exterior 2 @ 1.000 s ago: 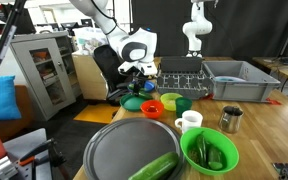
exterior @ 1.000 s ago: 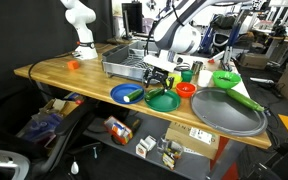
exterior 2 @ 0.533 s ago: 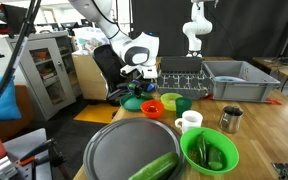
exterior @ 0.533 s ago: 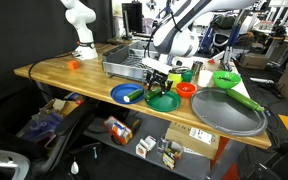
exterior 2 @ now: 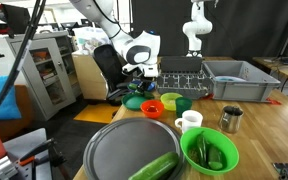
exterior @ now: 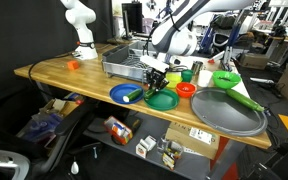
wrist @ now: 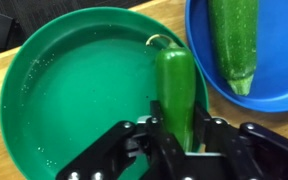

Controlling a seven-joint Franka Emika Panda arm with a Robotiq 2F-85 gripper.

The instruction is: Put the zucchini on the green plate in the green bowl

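Note:
In the wrist view the dark green zucchini (wrist: 174,85) lies on the right part of the green plate (wrist: 74,90). My gripper (wrist: 177,135) is shut on its near end, one finger on each side. In both exterior views the gripper (exterior: 160,82) (exterior 2: 134,88) is down over the green plate (exterior: 162,100) at the table's front edge. The lime-green bowl (exterior: 226,78) (exterior 2: 209,150) stands further along the table, beyond the red bowl, with small items inside.
A blue plate (wrist: 274,60) holding a paler green piece (wrist: 236,35) touches the green plate's side. A red-orange bowl (exterior: 186,89), a large grey round tray (exterior: 227,110), a white cup (exterior 2: 190,121) and a metal cup (exterior 2: 230,119) stand nearby. A dish rack (exterior: 129,60) is behind.
The jaws have gone from open to shut on the zucchini. The arm has barely moved.

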